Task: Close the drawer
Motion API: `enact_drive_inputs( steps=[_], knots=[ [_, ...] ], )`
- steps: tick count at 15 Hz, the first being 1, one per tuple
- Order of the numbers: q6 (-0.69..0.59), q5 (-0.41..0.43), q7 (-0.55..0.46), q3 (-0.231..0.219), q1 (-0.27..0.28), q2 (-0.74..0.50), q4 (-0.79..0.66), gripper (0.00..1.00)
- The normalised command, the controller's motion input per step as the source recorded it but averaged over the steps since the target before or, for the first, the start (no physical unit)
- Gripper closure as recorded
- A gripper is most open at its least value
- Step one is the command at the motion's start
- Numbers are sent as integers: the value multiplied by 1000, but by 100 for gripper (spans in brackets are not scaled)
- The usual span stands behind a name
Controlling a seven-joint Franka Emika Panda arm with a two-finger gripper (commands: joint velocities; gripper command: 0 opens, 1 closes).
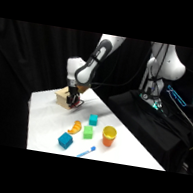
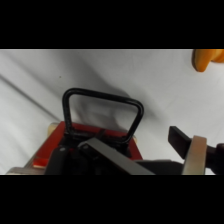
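A light wooden box stands by the middle of the table's far edge. Its drawer's red-orange front and dark loop handle fill the lower middle of the wrist view. In the side view a red edge of the drawer shows just in front of the box, under the gripper. The gripper hangs right at the handle, fingers apart. One tan-padded finger is to the handle's right and a grey one lies across the red front. How far the drawer stands out is hidden by the gripper.
In front of the box lie a teal cube, a green cube, an orange piece, a blue cube, a yellow-orange cup and a blue utensil. The table's right edge borders dark cloth.
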Motion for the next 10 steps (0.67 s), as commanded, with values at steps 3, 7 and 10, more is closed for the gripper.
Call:
enact_drive_inputs(
  steps=[3, 7, 10],
  knots=[
    [-71, -65, -75, -2, -97, 102, 206, 0],
    [-136, -42, -150, 44, -89, -156, -10, 0],
    [-178, -132, -108, -8, 2, -419, -172, 0]
  ],
)
